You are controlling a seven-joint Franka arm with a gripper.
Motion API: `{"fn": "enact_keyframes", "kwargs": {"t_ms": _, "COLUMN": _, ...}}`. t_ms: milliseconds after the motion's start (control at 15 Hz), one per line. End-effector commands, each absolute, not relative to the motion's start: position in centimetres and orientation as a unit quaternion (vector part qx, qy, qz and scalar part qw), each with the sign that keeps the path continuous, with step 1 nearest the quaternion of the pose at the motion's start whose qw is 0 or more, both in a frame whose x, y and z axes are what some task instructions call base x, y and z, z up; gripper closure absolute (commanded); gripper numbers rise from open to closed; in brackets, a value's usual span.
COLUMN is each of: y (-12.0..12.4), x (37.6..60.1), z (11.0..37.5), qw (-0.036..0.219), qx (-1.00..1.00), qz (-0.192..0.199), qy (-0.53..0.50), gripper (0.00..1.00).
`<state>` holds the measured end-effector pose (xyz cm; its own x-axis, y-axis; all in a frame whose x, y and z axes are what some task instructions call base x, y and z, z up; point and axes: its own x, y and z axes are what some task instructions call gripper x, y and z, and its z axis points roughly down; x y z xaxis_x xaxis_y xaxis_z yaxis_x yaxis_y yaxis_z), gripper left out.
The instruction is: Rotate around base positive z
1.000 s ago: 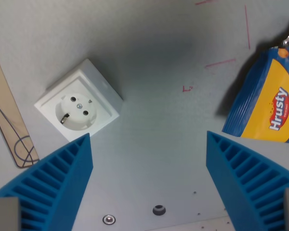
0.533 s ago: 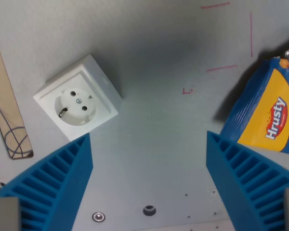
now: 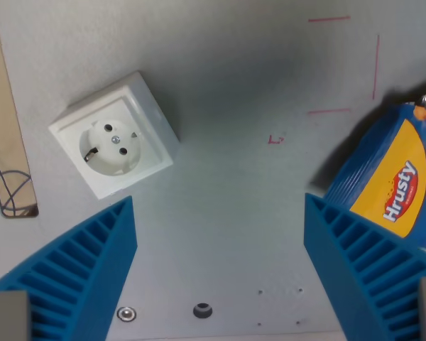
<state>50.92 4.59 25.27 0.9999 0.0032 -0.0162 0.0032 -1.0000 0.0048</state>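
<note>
My gripper [image 3: 220, 241] is open, its two blue ribbed fingers [image 3: 85, 270] at the bottom left and bottom right of the wrist view, with nothing between them. It hangs above a grey table [image 3: 234, 177]. A white wall socket box [image 3: 116, 142] lies on the table at the upper left, tilted. A blue and yellow "Hrusty" snack bag [image 3: 390, 177] lies at the wrist view's right, just beyond the right finger.
A thin wooden strip [image 3: 7, 142] with dark pen lines lies along the left edge. Red marker lines [image 3: 330, 64] are drawn on the table at upper right. Small screws and a hole [image 3: 202, 310] sit near the bottom.
The whole scene has turned slightly and shifted in the picture: the camera has rotated. The socket, strip and bag appear rotated clockwise in the frame. The fingers stay open as before.
</note>
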Motion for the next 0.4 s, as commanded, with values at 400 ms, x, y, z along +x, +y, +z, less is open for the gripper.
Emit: {"fn": "enact_keyframes", "kwargs": {"t_ms": 400, "y": 4.56, "x": 50.94, "z": 25.44, "qw": 0.006, "qx": 0.993, "qz": -0.005, "qy": 0.118, "gripper": 0.00}}
